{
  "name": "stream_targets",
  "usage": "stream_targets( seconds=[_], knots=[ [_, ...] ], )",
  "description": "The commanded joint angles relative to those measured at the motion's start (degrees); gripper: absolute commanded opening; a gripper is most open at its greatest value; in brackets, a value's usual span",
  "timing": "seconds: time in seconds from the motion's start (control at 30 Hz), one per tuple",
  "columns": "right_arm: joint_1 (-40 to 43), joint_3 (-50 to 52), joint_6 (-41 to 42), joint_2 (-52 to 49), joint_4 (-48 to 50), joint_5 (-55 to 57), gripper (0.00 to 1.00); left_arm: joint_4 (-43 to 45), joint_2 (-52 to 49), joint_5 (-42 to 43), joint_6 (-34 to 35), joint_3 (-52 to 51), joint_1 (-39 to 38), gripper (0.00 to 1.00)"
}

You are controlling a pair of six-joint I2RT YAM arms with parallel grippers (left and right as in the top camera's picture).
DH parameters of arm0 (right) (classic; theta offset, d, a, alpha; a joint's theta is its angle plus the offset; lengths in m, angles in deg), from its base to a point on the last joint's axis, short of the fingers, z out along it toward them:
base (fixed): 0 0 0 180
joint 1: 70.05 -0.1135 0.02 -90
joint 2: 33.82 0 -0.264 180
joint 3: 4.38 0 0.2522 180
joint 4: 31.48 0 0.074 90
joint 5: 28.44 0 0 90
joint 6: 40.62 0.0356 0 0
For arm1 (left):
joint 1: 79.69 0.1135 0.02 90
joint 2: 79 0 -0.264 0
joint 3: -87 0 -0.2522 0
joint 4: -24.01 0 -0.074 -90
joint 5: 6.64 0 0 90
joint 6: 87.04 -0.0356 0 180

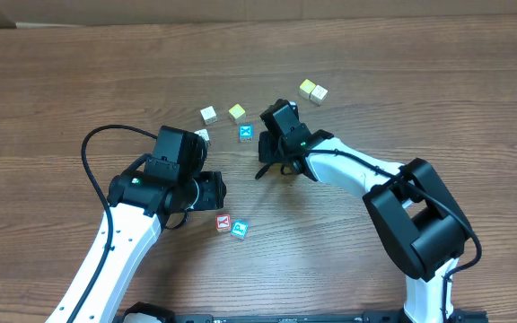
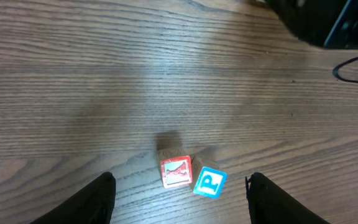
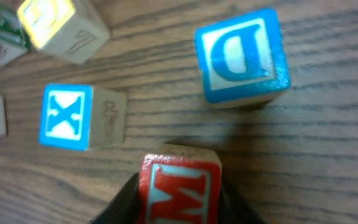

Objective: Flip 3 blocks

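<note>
**Red M block pinched in the right fingers**

Right wrist view: closest to the lens, the red M block point(image 3: 179, 190) sits between the dark fingers of the right gripper point(image 3: 180, 208), which press against both its sides. Whether it rests on the wood cannot be told. Beyond it on the worktop point(image 3: 328, 155) stand a blue X block point(image 3: 67, 116) and a blue D block point(image 3: 241, 59), well apart, with a yellow-faced cube point(image 3: 48, 18) at the top left.

Left wrist view: the left gripper point(image 2: 182, 205) has its fingers spread wide, gripping nothing. Ahead of them on the worktop lie a second red block point(image 2: 176, 172) and the blue P block point(image 2: 209, 182), touching.

Overhead view: that pair lies just beside the left gripper's tip. The right gripper points down near the blue X block, and the red M block is hidden beneath it.
</note>
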Motion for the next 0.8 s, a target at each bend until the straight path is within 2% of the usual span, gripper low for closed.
stream_targets(
  seconds=[0.0, 0.3, 0.47, 0.63, 0.77],
  knots=[
    [0.1, 0.1, 0.9, -1.3, -2.0, -0.4, 0.15, 0.0, 0.8, 0.8, -1.7, 0.9, 0.2, 0.61],
    [0.1, -3.8, -2.5, 8.3, -8.8, 0.6, 0.11, 0.0, 0.8, 0.8, -1.7, 0.9, 0.2, 0.56],
    [0.1, -7.4, -4.3, 16.6, -21.2, 1.4, 0.1, -0.7, 0.8, 0.8, -2.4, 0.9, 0.2, 0.54],
    [-0.6, -7.3, -4.0, 21.6, -38.0, 1.0, 0.07, -5.7, 0.8, 0.4, -2.6, 0.9, 0.2, 0.56],
    [-3.0, -3.8, -2.1, 24.7, -44.7, 0.7, 0.05, -9.2, 0.8, 0.6, -2.8, 0.5, 0.3, 0.56]
  ],
)
